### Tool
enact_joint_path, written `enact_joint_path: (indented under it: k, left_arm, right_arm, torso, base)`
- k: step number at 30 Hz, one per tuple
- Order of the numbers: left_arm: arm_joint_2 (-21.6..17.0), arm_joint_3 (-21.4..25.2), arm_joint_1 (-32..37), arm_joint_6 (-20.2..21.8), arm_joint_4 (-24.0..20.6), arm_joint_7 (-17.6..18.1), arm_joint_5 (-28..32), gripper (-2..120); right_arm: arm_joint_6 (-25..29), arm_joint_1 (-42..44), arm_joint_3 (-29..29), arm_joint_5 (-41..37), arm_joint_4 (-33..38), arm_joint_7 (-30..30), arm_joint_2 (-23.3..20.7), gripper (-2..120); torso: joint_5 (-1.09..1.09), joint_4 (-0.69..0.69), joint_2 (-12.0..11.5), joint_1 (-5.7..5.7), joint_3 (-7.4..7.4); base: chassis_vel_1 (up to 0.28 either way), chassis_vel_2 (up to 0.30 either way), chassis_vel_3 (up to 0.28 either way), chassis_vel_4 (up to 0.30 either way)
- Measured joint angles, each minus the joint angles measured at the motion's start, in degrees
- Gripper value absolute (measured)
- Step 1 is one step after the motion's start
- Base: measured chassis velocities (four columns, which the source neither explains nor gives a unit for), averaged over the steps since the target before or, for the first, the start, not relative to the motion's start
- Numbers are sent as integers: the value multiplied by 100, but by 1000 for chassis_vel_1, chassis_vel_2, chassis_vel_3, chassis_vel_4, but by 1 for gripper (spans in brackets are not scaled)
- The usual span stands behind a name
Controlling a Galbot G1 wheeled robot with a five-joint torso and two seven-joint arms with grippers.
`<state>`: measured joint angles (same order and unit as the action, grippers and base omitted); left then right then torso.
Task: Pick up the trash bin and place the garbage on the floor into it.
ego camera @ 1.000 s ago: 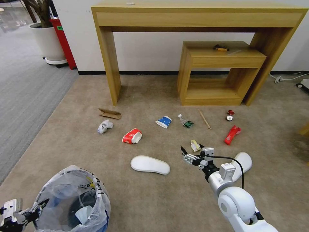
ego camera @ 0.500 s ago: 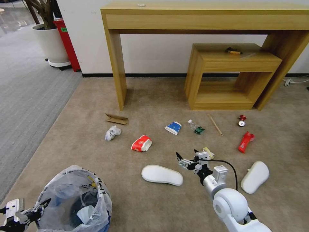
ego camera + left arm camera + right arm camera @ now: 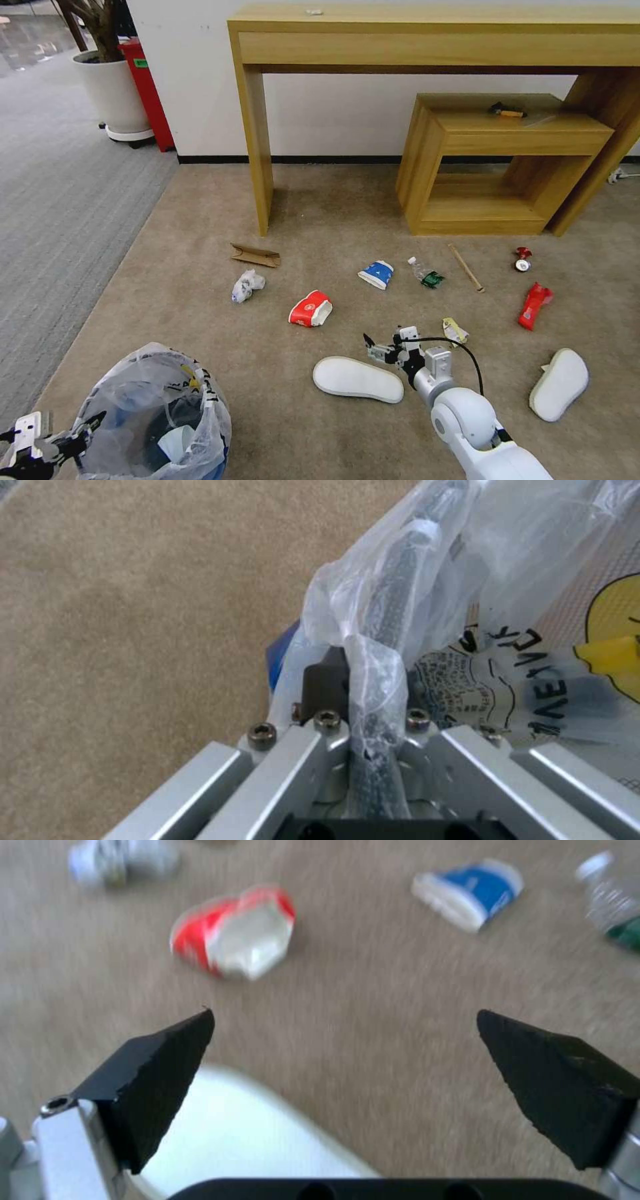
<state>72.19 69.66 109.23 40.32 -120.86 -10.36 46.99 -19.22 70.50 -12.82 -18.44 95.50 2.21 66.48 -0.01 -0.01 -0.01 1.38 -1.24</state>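
Above the nearer white insole (image 3: 358,379), the right hand (image 3: 383,347) hangs spread wide and empty, while the left hand (image 3: 80,433) stays clenched on the trash bin (image 3: 157,413) rim.

Office or lobby corner, staged for a tidy-up trial

You're looking at a plain white wall (image 3: 333,113) with a black skirting strip, two bare light-wood console tables (image 3: 433,33) nested against it, beige short-pile carpet (image 3: 200,267) meeting grey ribbed carpet (image 3: 60,200), a big potted plant (image 3: 110,87) on a wheeled base and a tall red bin (image 3: 148,90) beside it.
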Motion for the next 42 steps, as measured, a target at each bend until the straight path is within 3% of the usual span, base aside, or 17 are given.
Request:
enact_joint_path:
  k: [7,18,27,42]
  left_arm:
    - [36,-39,-36,59,-33,119,5,0]
    - [53,45,-2,63,-21,115,44,0]
    - [53,36,2,60,-9,101,45,0]
    - [42,-37,32,47,-108,88,25,0]
  right_arm:
    - [27,-608,702,589,-1109,685,-2,100]
    - [-99,-919,1369,1078,-1797,908,204,100]
    - [-168,-995,1443,1286,-2098,906,317,100]
    - [289,-1217,1162,1717,-2588,849,550,97]
  torso:
    - [-1,0,0,0,0]
    - [-1,0,0,0,0]
    - [-1,0,1,0,0]
    - [-1,0,1,0,0]
  base:
    - [0,0,0,0]
    - [0,0,0,0]
    - [0,0,0,0]
    - [0,0,0,0]
